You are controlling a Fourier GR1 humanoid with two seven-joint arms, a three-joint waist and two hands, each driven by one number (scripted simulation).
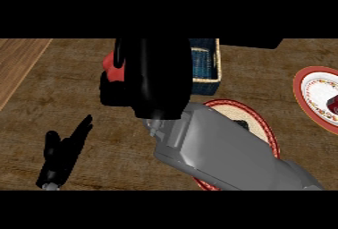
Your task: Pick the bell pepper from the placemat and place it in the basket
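The woven blue basket (206,67) at the upper middle is mostly hidden behind my right hand (148,78), so I cannot tell what lies inside. That hand is curled round the red bell pepper (113,67), just left of the basket. My grey forearm covers much of the oval red-rimmed placemat (254,123). A patterned plate (317,96) sits at right. My left hand (63,152) rests lower left, fingers straight, on the wood-grain counter (40,103).
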